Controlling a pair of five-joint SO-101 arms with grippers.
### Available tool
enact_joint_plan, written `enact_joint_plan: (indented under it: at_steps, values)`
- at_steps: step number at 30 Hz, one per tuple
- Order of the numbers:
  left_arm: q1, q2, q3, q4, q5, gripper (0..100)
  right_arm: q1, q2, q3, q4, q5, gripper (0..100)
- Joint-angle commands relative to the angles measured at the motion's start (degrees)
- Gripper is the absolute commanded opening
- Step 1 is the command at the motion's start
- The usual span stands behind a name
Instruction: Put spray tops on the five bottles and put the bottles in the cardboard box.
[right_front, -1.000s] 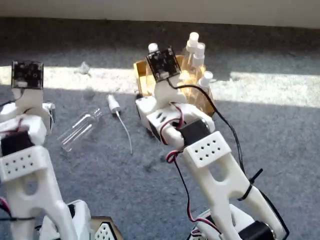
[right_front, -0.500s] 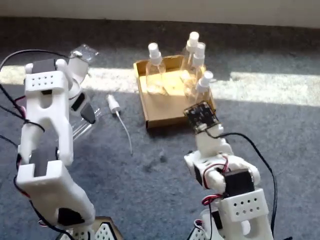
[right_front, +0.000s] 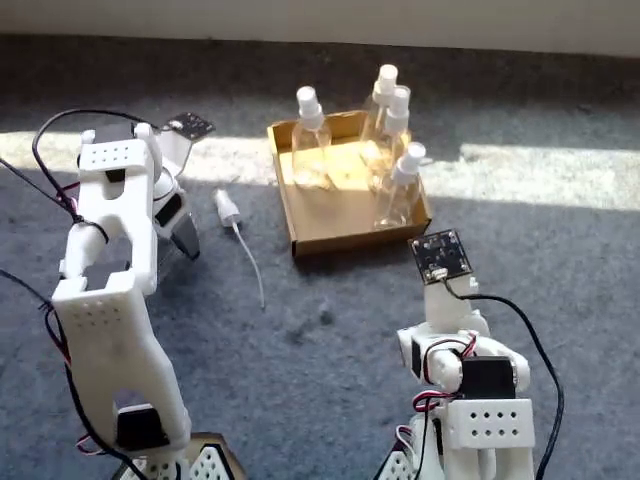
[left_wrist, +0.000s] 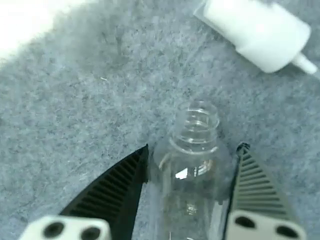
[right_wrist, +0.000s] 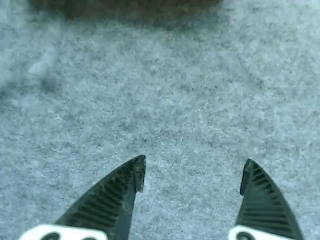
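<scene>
So, left gripper (left_wrist: 194, 148): down on the left side of the carpet, jaws spread wide with one finger on each side of the uncapped bottle's shoulder. They sit close against it, apparently just touching rather than squeezing (the contact is hard to judge).
Uncapped bottle (left_wrist: 192, 172): clear, lying on its side between the left jaws, with its threaded neck sticking out beyond the fingertips.
Loose spray top (right_front: 228, 208): white, lying on the carpet just right of the left arm (right_front: 110, 250) and apart from the bottle neck. Its thin dip tube trails toward the near side.
Cardboard box (right_front: 300, 236): shallow and open, far centre, partly in a band of sunlight.
Capped bottles (right_front: 400, 195): four, upright with white spray tops. One is at the far left of the box, one at the near right, and two stand close together at the far right corner.
Right gripper (right_wrist: 192, 167): jaws well apart, holding nothing, over bare carpet.
Right arm (right_front: 470, 380): near right, short of the box's near edge.
Carpet (right_front: 320, 380): grey, short pile.
</scene>
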Motion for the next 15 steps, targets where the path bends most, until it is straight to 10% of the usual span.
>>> enact_joint_plan:
  at_steps: [1, 15]
  values:
    - [-1.27, 0.13, 2.51, 0.26, -1.14, 21, 0.92, -0.48, -0.13, 0.04, 0.53, 26.5]
    - [-6.64, -9.63, 7.34, 5.01, 1.93, 6, 1.63, -0.4, -0.31, -0.04, 0.53, 26.5]
